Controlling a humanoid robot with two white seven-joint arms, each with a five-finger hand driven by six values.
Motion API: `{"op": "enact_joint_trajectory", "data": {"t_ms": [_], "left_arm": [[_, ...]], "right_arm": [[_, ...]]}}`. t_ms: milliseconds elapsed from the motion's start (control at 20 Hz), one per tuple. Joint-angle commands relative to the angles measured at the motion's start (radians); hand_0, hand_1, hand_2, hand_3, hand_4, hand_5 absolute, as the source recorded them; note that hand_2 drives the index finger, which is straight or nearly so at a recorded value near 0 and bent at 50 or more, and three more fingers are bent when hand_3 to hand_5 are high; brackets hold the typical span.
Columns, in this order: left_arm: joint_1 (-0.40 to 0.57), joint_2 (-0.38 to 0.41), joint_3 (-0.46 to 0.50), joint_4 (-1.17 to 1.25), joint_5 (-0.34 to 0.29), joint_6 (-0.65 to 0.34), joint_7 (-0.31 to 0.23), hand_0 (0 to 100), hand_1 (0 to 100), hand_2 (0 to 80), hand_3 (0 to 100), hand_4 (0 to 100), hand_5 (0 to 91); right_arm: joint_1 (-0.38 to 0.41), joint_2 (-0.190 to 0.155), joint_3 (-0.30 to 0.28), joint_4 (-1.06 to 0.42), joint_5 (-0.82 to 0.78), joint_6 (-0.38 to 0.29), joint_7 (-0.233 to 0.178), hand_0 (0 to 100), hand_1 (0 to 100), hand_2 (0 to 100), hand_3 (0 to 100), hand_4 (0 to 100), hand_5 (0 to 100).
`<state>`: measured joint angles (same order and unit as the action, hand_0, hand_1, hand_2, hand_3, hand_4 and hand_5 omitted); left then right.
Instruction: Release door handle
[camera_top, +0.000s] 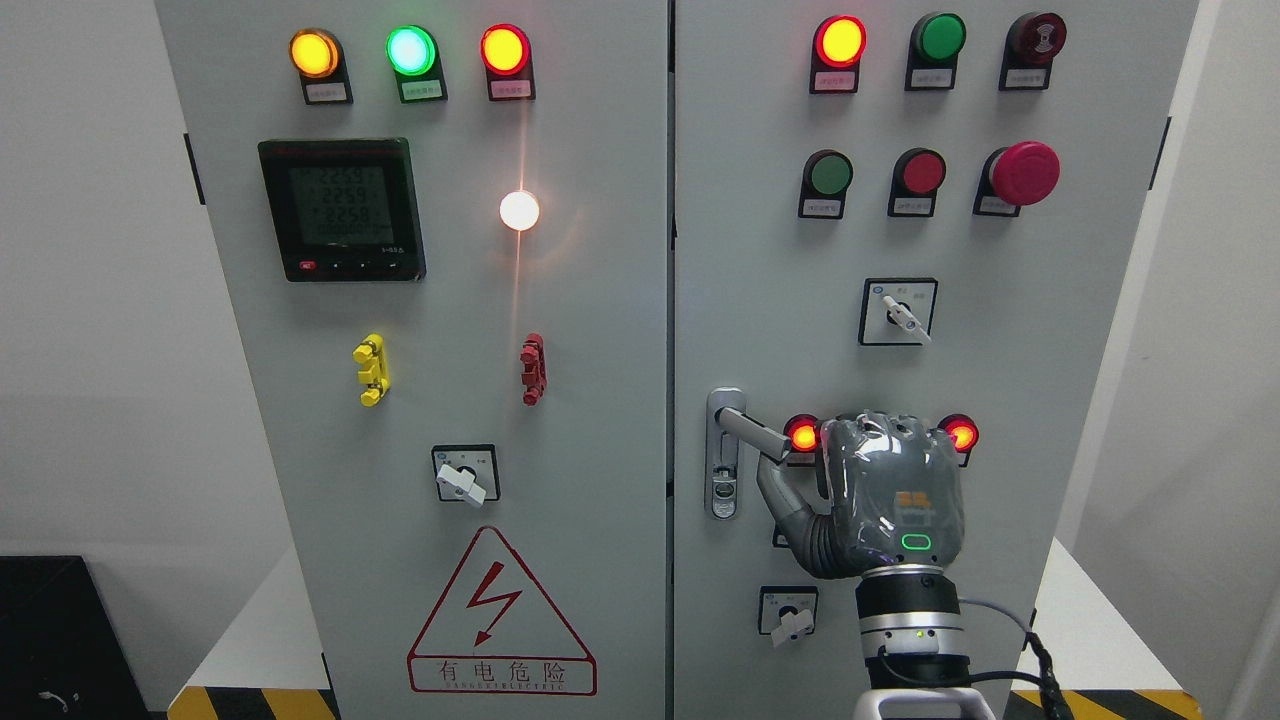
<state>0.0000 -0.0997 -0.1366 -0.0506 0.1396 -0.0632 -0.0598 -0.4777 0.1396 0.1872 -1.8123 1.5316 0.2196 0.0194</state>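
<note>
Door handle (752, 428): on the right cabinet door (1000, 330) — lever swung out rightward from its lock plate
Right hand (880, 495): back to camera, thumb just under the lever — whether the fingers grip it cannot be told

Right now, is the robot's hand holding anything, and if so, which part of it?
The right hand is at the door handle, by the lever's free outer end. Its fingers are hidden behind the hand, so a grip cannot be confirmed.
</note>
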Motion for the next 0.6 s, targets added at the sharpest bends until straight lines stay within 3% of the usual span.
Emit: {"op": "enact_joint_trajectory", "data": {"t_ms": [0,551], "left_arm": [[0.020,0.000,0.000,0.000,0.000,0.000,0.000,12,56,0.0,0,0,0.0],[0.020,0.000,0.000,0.000,0.000,0.000,0.000,12,56,0.0,0,0,0.0]], "right_arm": [[-0.001,0.000,-0.006,-0.002,-0.001,0.000,-0.001,53,28,98,100,100,100],[-0.002,0.000,-0.008,-0.009,-0.001,0.000,-0.001,53,27,98,100,100,100]]}}
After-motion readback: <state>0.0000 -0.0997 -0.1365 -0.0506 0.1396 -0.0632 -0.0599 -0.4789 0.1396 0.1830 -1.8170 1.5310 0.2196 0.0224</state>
